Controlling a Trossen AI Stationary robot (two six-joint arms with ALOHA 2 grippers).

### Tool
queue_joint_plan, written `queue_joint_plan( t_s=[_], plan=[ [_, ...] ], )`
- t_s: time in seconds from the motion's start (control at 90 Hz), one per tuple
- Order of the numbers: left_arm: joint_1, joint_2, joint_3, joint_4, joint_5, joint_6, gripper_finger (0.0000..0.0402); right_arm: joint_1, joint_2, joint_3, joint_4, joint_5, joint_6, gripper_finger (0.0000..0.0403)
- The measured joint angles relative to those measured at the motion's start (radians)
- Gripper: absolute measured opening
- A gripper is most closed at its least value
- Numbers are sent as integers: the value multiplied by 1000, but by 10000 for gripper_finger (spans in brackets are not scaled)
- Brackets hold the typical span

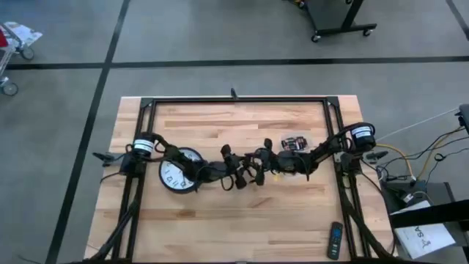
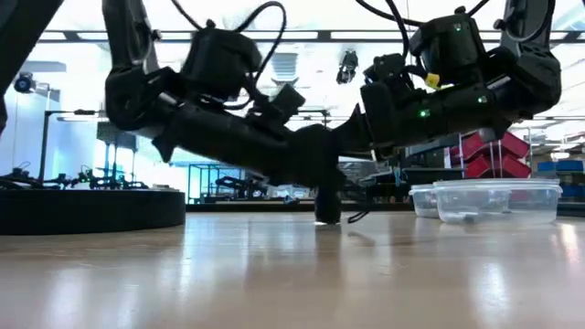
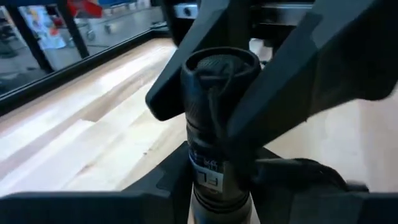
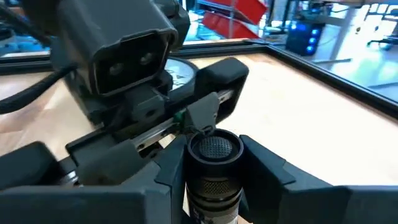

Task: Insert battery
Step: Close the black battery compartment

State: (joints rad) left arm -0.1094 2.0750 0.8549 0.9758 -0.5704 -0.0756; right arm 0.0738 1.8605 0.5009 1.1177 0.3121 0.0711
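Both grippers meet mid-table: left gripper (image 1: 233, 176) and right gripper (image 1: 258, 167) each pinch the upright flashlight (image 3: 214, 124), standing near the clock (image 1: 179, 170). Best to hold it plumb, twist the cap (image 4: 214, 148) gently.
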Motion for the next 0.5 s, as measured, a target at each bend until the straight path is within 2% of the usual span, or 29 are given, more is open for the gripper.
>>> queue_joint_plan(
  t_s=[0.122, 0.311, 0.5],
  plan=[
    [4, 0, 7, -4, 3, 2, 115, 0, 0, 0, -1, 25, 16, 101],
    [11, -34, -65, 21, 50, -30, 160, 0, 1, 3, -4, 27, 42, 100],
    [20, -55, -179, 236, 110, -32, 190, 0, 1, 3, -5, 25, 50, 99]
  ],
)
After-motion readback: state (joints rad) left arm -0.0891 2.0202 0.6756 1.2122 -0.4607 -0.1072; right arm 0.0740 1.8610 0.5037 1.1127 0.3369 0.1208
